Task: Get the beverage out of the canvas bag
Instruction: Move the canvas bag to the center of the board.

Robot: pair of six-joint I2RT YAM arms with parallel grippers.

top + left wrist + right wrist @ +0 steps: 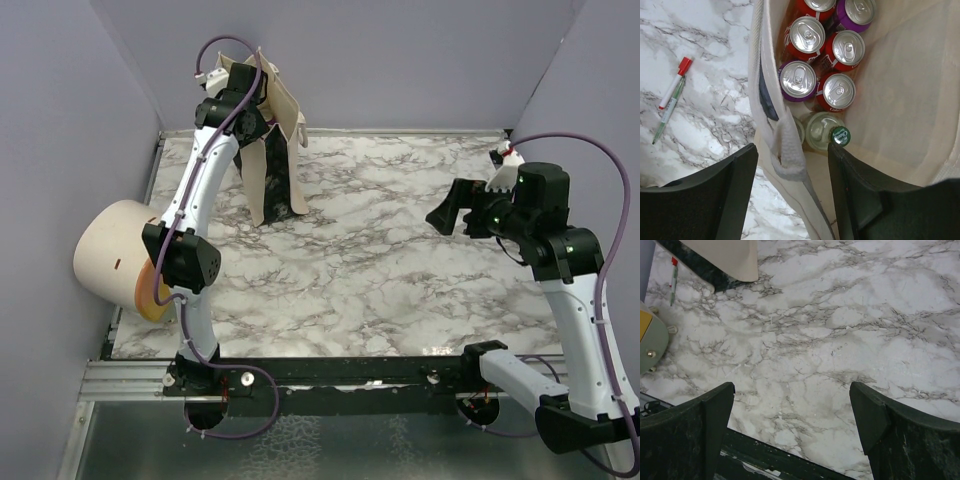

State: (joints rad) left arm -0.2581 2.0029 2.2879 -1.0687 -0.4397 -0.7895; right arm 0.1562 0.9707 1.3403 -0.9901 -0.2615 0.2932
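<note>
Marble tabletop (400,250), grey walls. Cream cylinder (110,255) left of upright canvas bag (285,100), partly behind arm. Red-capped pen (671,100) just left of bag. Left gripper (790,150) jaws apart, straddling bag rim and handle loop (785,132). Inside bag: soda cans (797,80), green-capped bottle (841,136); labels hidden. Right gripper (790,390) gaping, empty, well right of bag.

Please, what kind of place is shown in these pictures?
Probably a robot test cell: a marble-patterned table enclosed by plain walls, with two arms bolted to a rail at its edge.
</note>
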